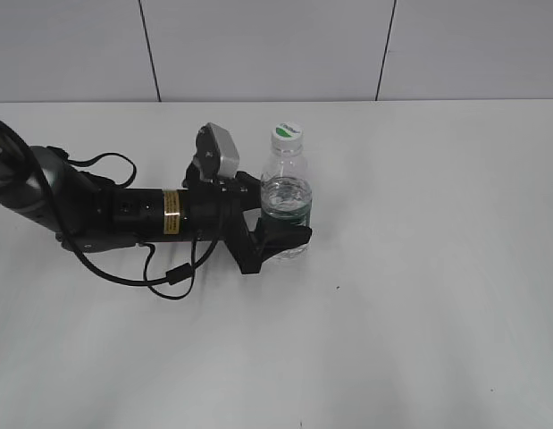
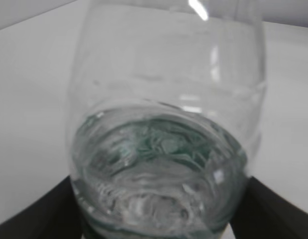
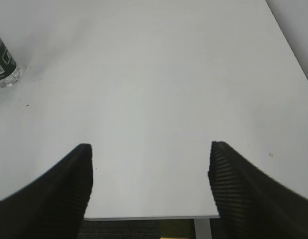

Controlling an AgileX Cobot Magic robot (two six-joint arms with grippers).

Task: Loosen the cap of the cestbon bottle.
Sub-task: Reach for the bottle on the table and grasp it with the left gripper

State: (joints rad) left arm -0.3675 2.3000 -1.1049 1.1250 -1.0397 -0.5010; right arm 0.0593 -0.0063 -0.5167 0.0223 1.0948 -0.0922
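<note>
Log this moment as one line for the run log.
left gripper: shut on cestbon bottle, upright | cap: on, untouched | right gripper: open, away over table

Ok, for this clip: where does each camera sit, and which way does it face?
Exterior view: raised, slanting down at the table toward the back wall; shows the left arm, its left gripper around the cestbon bottle, the cap on.
Left wrist view: behind the jaws, pressed close to the bottle.
Right wrist view: above the near table edge, facing across it; right gripper open, empty.
Shared: the bottle appears in all three.
</note>
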